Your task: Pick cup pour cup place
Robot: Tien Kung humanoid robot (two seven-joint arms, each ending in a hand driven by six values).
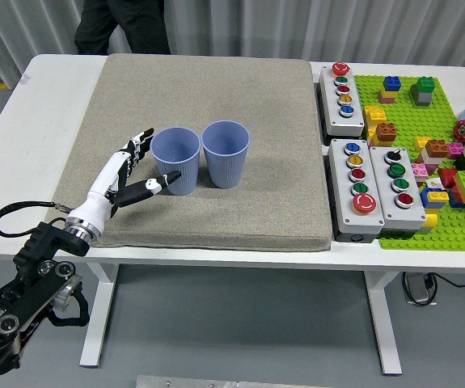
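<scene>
Two blue paper cups stand upright side by side on the grey mat [240, 97]: the left cup [175, 160] and the right cup [226, 153]. My left hand [147, 162], white with black fingertips, reaches in from the lower left. Its fingers are spread around the left cup's left side, the thumb tip touching the cup's lower front and the other fingers beside its rim. The hand holds nothing. The right arm does not show.
Three grey button boxes [342, 90] [357, 188] [396, 184] stand right of the mat. A green baseplate [434, 234] with several bricks fills the far right. A person [123, 24] in dark clothes stands beyond the table's far left.
</scene>
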